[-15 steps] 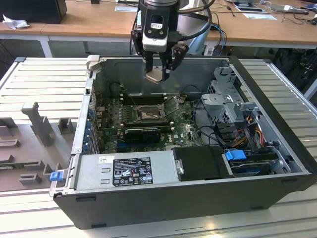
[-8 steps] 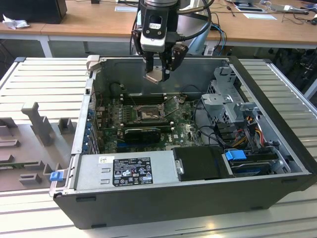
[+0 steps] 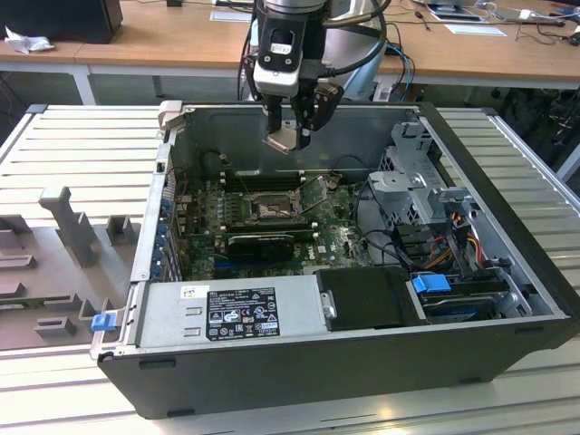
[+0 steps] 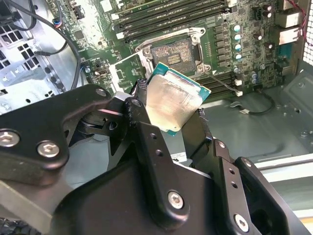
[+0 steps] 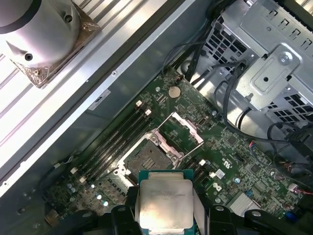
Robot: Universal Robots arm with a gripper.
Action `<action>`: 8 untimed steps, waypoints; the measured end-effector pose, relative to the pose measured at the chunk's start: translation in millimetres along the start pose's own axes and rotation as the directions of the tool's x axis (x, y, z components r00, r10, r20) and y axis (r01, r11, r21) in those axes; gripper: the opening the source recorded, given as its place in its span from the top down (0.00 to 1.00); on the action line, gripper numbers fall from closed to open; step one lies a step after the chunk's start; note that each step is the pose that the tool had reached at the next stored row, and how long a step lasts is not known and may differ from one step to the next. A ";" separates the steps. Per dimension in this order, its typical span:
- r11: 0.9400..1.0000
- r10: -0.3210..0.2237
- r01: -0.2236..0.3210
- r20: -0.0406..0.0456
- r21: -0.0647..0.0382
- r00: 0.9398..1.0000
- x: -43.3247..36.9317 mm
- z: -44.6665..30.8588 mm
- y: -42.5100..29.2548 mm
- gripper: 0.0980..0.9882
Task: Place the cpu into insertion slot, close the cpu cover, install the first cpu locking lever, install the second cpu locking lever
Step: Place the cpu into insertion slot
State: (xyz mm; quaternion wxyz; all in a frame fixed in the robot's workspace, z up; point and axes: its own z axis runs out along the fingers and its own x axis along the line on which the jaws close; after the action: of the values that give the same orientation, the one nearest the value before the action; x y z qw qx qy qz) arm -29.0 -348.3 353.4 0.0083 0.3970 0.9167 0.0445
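**A:** Since the chip goes in first, where's the cpu (image 3: 281, 139)?

**B:** Off the board. The gripper (image 3: 290, 134) has its fingers (image 4: 141, 117) pinching it by opposite edges, metal top toward both wrist cameras, tilted in the exterior view. Edge grip likely spares the underside.

**A:** Insertion slot?

**B:** The insertion slot (image 3: 269, 210) is bare, about six o'clock from the chip in the exterior view, well apart. Not seated yet.

**A:** Cover?

**B:** The cpu cover (image 5: 191, 131) is swung up, roughly two o'clock off the slot in the exterior view. It has to be up so the chip can go down.

**A:** Access?

**B:** The case (image 3: 272, 362) lies on its side, so the motherboard (image 3: 340, 240) faces up. Suits a top-down reach.
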 end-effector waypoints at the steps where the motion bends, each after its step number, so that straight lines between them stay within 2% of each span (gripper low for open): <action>1: 1.000 0.007 -0.007 0.001 0.000 1.000 0.0 0.4 0.0 0.52; 5: 0.998 0.058 -0.058 0.005 -0.001 0.998 0.0 2.1 -0.2 0.52; 7: 0.995 0.099 -0.099 0.009 -0.002 0.995 -0.1 3.7 -0.3 0.52; 8: 0.991 0.132 -0.132 0.012 -0.003 0.991 -0.1 5.0 -0.4 0.52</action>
State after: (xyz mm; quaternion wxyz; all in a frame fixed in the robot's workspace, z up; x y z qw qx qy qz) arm -29.0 -348.3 348.4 0.0113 0.4570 0.8883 0.0437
